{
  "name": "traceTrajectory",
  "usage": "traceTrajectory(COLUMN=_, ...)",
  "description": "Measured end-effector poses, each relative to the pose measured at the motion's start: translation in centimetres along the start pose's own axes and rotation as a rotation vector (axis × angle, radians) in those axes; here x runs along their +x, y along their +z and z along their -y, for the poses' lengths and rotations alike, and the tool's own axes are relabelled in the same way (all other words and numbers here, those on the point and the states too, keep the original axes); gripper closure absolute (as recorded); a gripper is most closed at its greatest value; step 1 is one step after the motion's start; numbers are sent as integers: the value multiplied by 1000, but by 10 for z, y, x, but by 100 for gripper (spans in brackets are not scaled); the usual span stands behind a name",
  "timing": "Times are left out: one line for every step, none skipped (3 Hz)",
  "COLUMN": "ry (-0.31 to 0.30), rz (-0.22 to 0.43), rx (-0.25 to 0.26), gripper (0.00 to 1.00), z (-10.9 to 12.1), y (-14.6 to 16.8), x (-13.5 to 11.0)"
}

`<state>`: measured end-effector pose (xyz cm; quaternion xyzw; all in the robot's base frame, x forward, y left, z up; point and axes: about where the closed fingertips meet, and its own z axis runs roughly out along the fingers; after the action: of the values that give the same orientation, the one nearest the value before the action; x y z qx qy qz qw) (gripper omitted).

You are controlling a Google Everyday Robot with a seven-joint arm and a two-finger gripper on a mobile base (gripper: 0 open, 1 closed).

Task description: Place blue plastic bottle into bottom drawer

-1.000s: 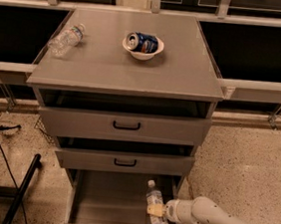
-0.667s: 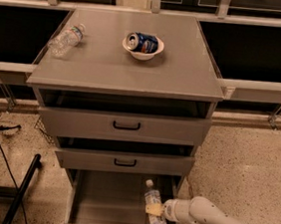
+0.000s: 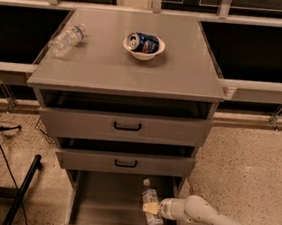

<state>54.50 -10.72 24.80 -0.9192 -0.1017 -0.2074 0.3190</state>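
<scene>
The blue plastic bottle [image 3: 148, 195], clear with a white cap, stands tilted inside the open bottom drawer [image 3: 103, 203], near its right wall. My gripper [image 3: 150, 208] reaches in from the right on a white arm and is shut around the bottle's lower body. The bottle's cap points toward the back of the drawer. Its base is low in the drawer, near the floor; I cannot tell whether it touches.
A smaller clear bottle [image 3: 66, 39] lies on the cabinet top [image 3: 135, 71] at the left. A white bowl [image 3: 143, 50] holds a blue soda can [image 3: 143, 42]. The two upper drawers [image 3: 127, 127] are slightly open. A black stand leg [image 3: 22, 192] and cables lie on the floor at left.
My gripper and the bottle have shifted slightly left, further into the bottom drawer. Nothing else has moved.
</scene>
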Motion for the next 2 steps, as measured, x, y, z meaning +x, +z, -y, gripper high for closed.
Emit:
traceTrajectory(ry=2, rz=8, rx=2, gripper=100, z=-8, y=25, x=3)
traceTrajectory(ry=4, rz=8, rx=3, gripper=100, z=-17, y=50, x=5)
